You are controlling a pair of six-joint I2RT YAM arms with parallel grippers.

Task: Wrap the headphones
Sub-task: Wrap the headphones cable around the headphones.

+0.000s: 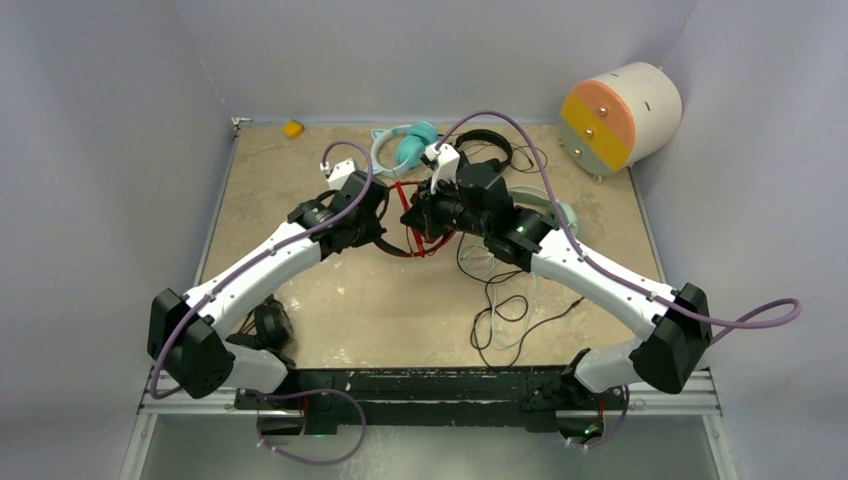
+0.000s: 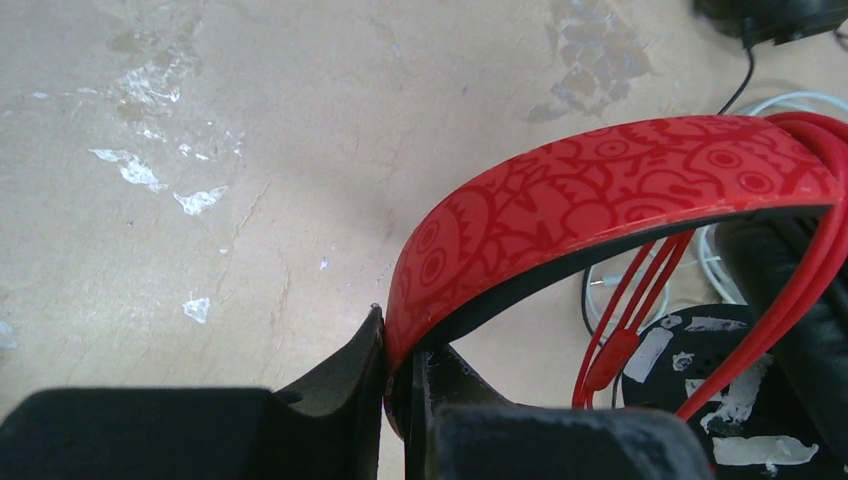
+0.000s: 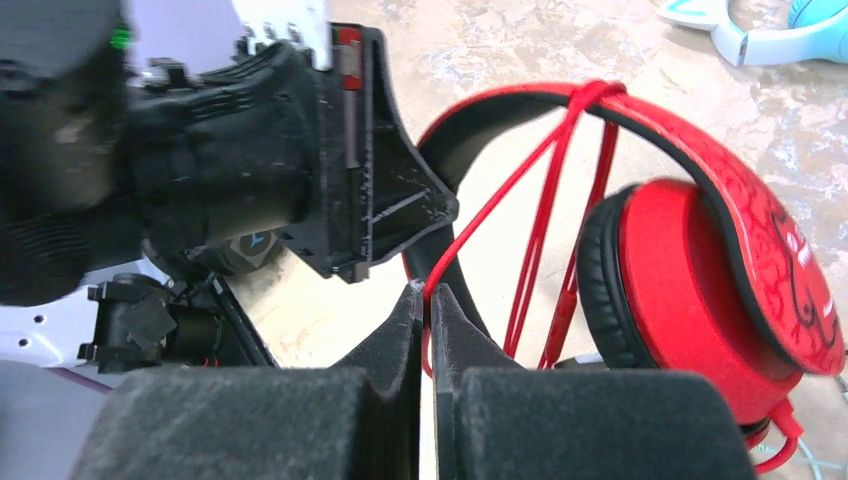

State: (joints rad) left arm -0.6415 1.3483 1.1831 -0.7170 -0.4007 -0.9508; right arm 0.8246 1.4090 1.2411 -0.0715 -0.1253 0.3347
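Steadying glossy red patterned headphones (image 3: 700, 290), the left gripper (image 2: 385, 345) pinches the band (image 2: 600, 180) so the right gripper (image 3: 427, 300), pinching their thin red cable (image 3: 480, 215), can wind it.

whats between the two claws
The red headphones: left claw grips the band, right claw pinches the cable. Both wrist views show it.

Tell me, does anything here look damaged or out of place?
Yes. The table is scuffed, with pale flaked patches. Thin loose cables lie tangled on its near right part. Below the red headphones, a black round pad shows white peeling spots.
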